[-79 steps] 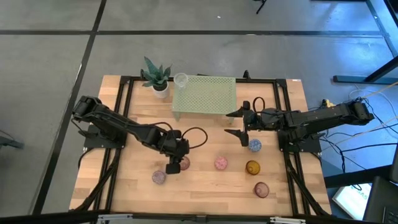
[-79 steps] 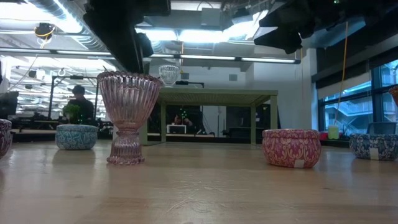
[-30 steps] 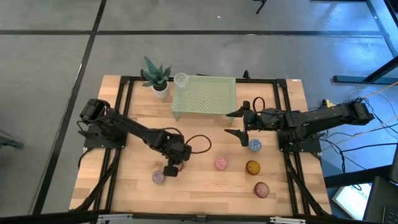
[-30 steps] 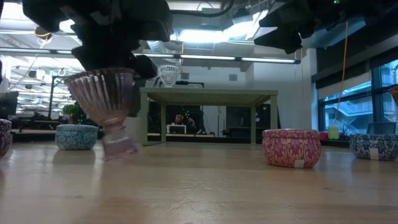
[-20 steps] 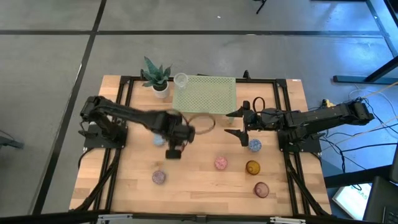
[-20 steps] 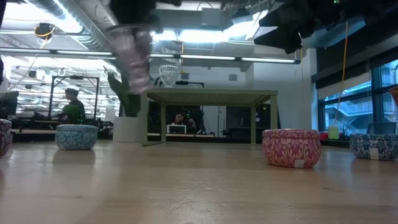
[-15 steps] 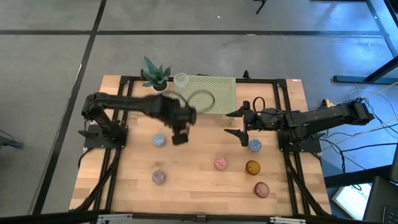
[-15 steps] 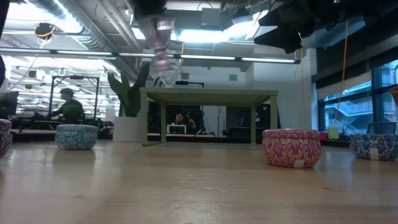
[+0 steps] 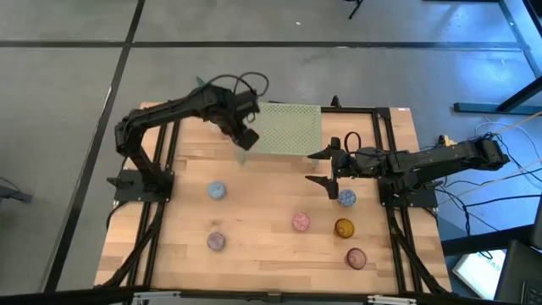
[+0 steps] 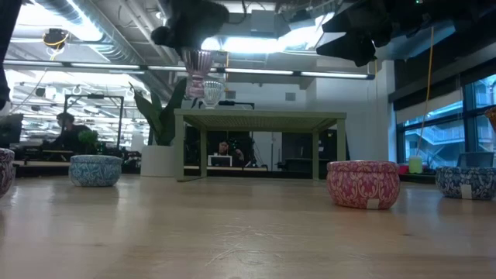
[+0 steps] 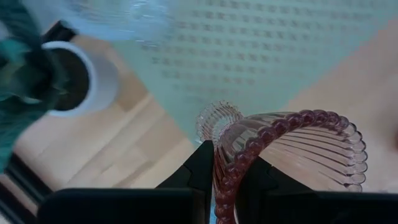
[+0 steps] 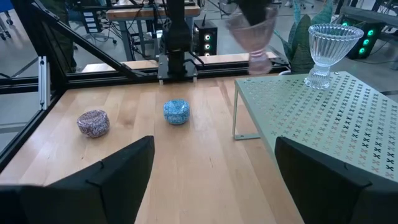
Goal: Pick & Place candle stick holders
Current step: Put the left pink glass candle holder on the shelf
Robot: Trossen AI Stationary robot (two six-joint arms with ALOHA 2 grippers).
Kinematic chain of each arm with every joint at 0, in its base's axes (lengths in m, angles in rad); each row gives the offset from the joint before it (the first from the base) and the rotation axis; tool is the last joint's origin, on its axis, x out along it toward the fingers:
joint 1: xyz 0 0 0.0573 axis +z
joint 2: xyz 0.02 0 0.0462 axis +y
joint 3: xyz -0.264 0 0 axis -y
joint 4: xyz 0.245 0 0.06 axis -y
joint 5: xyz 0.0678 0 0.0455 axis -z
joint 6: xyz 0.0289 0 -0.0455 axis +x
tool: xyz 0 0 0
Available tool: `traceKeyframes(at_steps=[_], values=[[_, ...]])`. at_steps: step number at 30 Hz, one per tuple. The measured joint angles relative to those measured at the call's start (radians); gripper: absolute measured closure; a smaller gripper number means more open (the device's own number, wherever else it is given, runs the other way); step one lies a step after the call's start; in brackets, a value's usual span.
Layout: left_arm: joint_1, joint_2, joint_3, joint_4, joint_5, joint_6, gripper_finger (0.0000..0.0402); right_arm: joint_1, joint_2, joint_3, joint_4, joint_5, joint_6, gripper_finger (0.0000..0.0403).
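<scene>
A pink ribbed glass candle stick holder (image 10: 197, 71) hangs in my left gripper (image 9: 243, 139), which is shut on it above the near left corner of the pale green stand (image 9: 290, 127). A clear holder (image 10: 211, 92) stands by its foot on the far left corner of the stand. My right gripper (image 9: 323, 169) hovers open at the table's right, just near of the stand, with nothing between its fingers. Small round holders lie on the wood: blue (image 9: 217, 191), mauve (image 9: 217, 241), pink (image 9: 301, 222), amber (image 9: 343, 227). My left gripper pinches the pink holder's beaded rim (image 11: 225, 182), one finger (image 11: 255, 179) inside the cup and one (image 11: 200, 167) outside. The fingers come from above, pointing steeply down. The holder hangs clear of table and stand, its foot (image 11: 217, 121) pointing down toward the stand's edge.
A potted spiky plant (image 10: 159, 124) stands at the far left beside the stand. Another blue holder (image 9: 346, 197) sits just below my right gripper, and a mauve one (image 9: 355, 257) lies near the right front. Bare wood lies between the two groups.
My left gripper has risen and swung from the table's near left toward the far edge, rolling its wrist, and has closed. The pink holder has gone with it, from standing on the wood to above the stand's left corner, beside the clear holder.
</scene>
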Motion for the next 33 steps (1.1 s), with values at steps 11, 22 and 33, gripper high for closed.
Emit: traceKeyframes(at_steps=[11, 22, 33], values=[[0.087, 0.007, -0.009, 0.038, 0.078, 0.029, 0.0366, 0.0, 0.0, 0.0, -0.007, 0.0, 0.0, 0.0066], [0.074, 0.016, -0.009, 0.049, 0.091, 0.032, 0.0367, 0.0, 0.0, 0.0, -0.014, 0.0, 0.003, 0.0066], [0.065, 0.012, -0.068, 0.104, 0.076, 0.053, 0.0367, 0.0, 0.0, 0.0, -0.016, 0.0, 0.003, 0.0066]])
